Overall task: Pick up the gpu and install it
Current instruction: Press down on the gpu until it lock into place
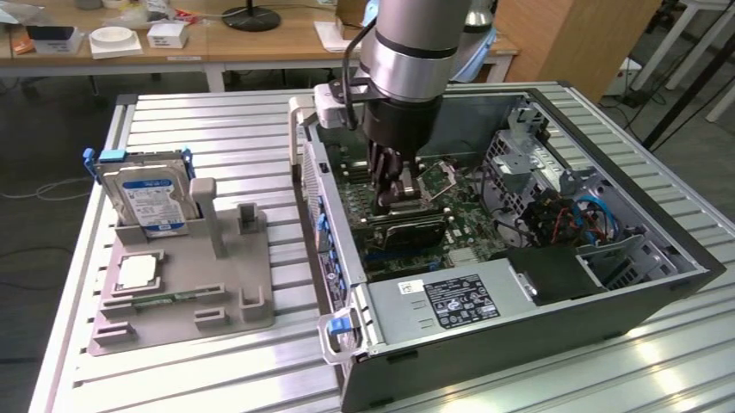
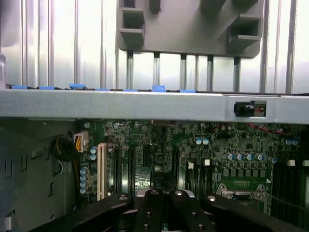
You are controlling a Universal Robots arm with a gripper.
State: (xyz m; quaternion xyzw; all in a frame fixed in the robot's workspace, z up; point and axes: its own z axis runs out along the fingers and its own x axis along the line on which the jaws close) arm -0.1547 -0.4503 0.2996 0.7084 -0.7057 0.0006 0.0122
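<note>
The gripper point(image 2: 164, 203) sits closest to the wrist camera, its fingers point(image 2: 149, 212) drawn together with no visible gap. In the exterior view the gripper point(image 1: 397, 185) is lowered inside the open computer case point(image 1: 643, 292), directly above the gpu point(image 1: 408, 225), a dark card lying flat on the motherboard point(image 1: 471, 224); whether the fingers clamp the card cannot be told. The power supply point(image 1: 448, 305) occupies the case's near end. On the exterior view's left, the grey holder point(image 1: 195, 292) carries the hard drive point(image 1: 150, 198) and the CPU chip point(image 1: 138, 271).
</note>
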